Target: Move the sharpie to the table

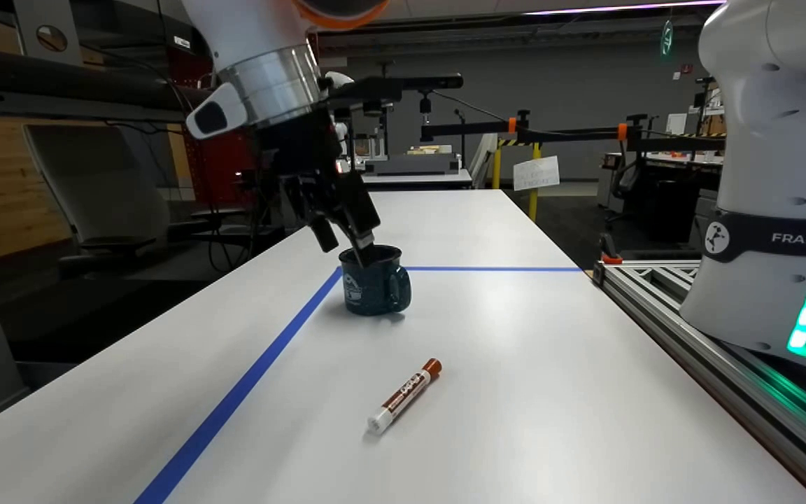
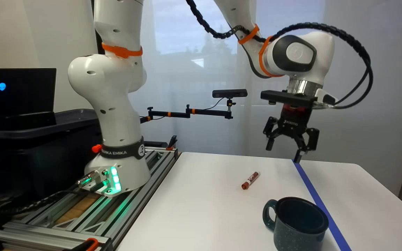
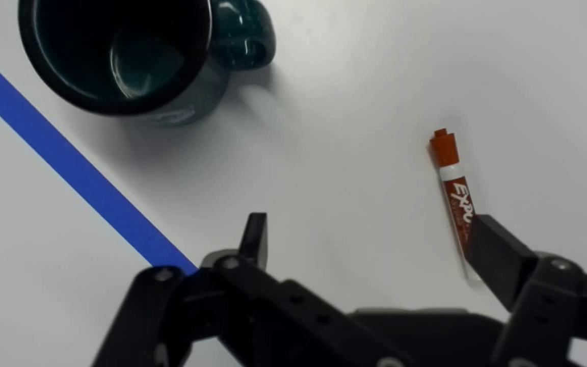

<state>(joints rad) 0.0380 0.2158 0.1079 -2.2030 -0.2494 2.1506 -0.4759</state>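
Observation:
The sharpie, a marker with a reddish-brown cap and a white-and-brown barrel, lies flat on the white table. It shows in both exterior views [image 1: 405,397] [image 2: 250,180] and in the wrist view [image 3: 454,196]. The table [image 1: 550,434] [image 2: 194,209] [image 3: 344,163] carries blue tape lines. My gripper [image 2: 283,152] is open and empty, raised above the table. In the wrist view its fingers [image 3: 368,224] are wide apart. The right finger there covers part of the sharpie's barrel in the picture, without visible contact.
A dark blue-green mug [image 1: 375,290] [image 2: 300,233] [image 3: 191,104] stands upright on the table beside the blue tape [image 1: 242,392] [image 2: 314,195] [image 3: 69,158]. In an exterior view one finger overlaps the mug's rim. The robot base [image 2: 117,170] is mounted on a metal frame along one table edge.

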